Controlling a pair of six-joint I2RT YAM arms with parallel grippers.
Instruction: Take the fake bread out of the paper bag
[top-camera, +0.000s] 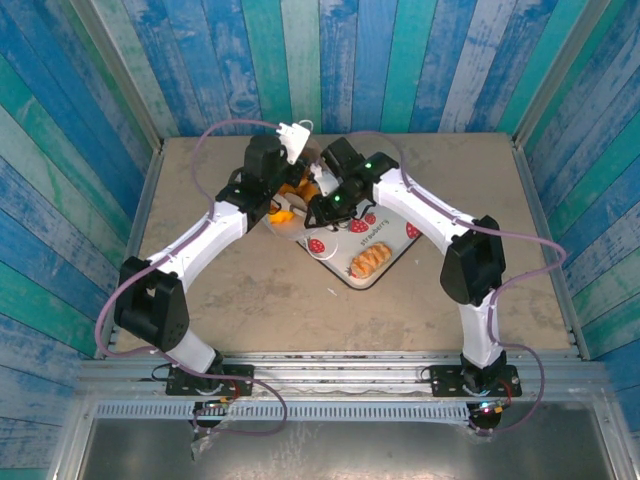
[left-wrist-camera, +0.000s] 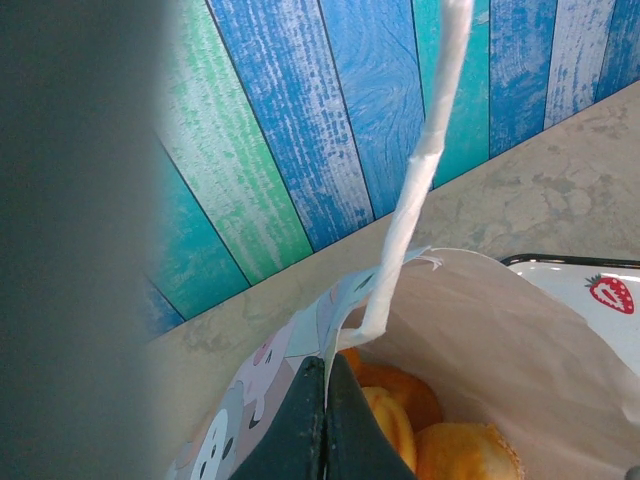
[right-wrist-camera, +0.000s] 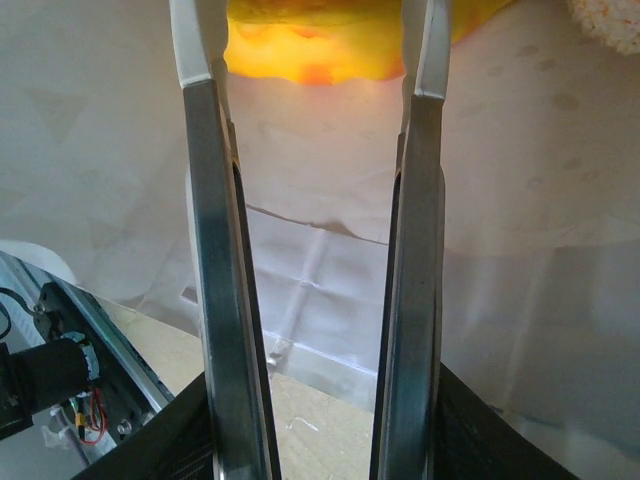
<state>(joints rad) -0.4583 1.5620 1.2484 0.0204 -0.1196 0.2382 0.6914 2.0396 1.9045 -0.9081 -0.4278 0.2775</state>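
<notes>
The white paper bag stands open at the middle back of the table, its loop handle rising above the rim. My left gripper is shut on the bag's printed rim, seen from above as left gripper. Glossy orange fake bread lies inside the bag. My right gripper is open and reaches down inside the bag, its long fingers on either side of a yellow-orange bread piece at their tips. From above, the right gripper is at the bag mouth.
A strawberry-print white tray lies just right of the bag, with a braided roll on its near end. The tray's corner shows beside the bag. Blue plank walls close in the back and sides.
</notes>
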